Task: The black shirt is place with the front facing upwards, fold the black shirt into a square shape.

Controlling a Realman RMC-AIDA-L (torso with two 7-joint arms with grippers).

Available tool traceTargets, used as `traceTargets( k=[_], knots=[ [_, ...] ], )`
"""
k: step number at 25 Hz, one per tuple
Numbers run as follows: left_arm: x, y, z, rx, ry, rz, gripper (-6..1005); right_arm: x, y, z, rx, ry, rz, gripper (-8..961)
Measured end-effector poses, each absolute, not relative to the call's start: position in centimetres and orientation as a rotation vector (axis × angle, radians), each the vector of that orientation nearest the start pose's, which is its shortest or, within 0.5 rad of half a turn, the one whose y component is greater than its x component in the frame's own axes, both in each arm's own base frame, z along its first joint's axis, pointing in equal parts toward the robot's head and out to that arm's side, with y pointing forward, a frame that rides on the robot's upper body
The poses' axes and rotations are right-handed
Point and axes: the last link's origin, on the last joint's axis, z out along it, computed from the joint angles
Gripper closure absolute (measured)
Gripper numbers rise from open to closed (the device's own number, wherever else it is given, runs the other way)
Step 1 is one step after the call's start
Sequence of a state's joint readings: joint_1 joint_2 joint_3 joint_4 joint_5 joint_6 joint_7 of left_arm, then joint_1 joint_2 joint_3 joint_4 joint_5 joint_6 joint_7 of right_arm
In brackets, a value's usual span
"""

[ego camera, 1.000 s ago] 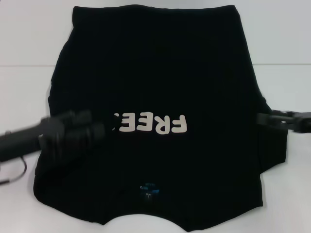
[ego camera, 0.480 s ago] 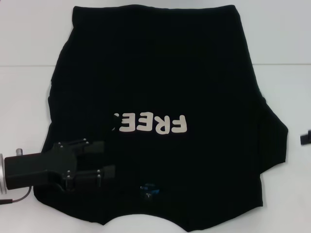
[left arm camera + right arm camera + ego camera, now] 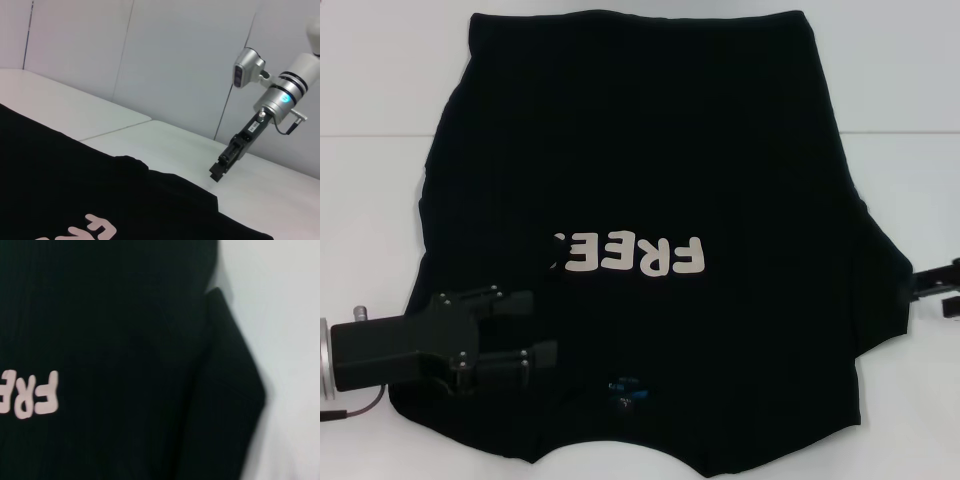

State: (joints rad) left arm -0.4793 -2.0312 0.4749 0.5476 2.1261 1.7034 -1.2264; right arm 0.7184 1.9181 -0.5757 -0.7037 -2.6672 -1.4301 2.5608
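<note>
The black shirt (image 3: 640, 150) lies flat on the white table (image 3: 370, 200), front up. Its cream letters (image 3: 640, 257) read upside down from my head, and the blue neck label (image 3: 625, 388) is near the front edge. My left gripper (image 3: 532, 328) hovers open over the shirt's near left part, with only cloth under its fingers. My right gripper (image 3: 932, 285) pokes in at the right edge, just off the shirt's right sleeve. The left wrist view shows the shirt (image 3: 75, 190) and, beyond it, the right gripper (image 3: 219, 172) low over the table. The right wrist view shows the shirt (image 3: 125, 340) with its letters (image 3: 35, 395).
White table (image 3: 285, 315) shows beside the sleeve on the right. A seam in the table (image 3: 370, 135) runs across behind the shirt's middle. A pale wall (image 3: 175, 60) stands beyond the table's far side.
My left gripper has drawn back from beside the letters to the shirt's near left part. My right gripper left the shirt's right edge, then came partly back into view.
</note>
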Motion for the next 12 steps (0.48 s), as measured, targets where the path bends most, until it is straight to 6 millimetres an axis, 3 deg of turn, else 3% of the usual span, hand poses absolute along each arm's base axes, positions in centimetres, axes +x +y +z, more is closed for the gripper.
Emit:
traceTargets(
  k=[12],
  knots=[
    [-29.6,29.4,1.4,-2.714,-0.625,-0.783,193,29.9,39.2,4.7,-2.08,1.831,-0.011,137]
  ],
)
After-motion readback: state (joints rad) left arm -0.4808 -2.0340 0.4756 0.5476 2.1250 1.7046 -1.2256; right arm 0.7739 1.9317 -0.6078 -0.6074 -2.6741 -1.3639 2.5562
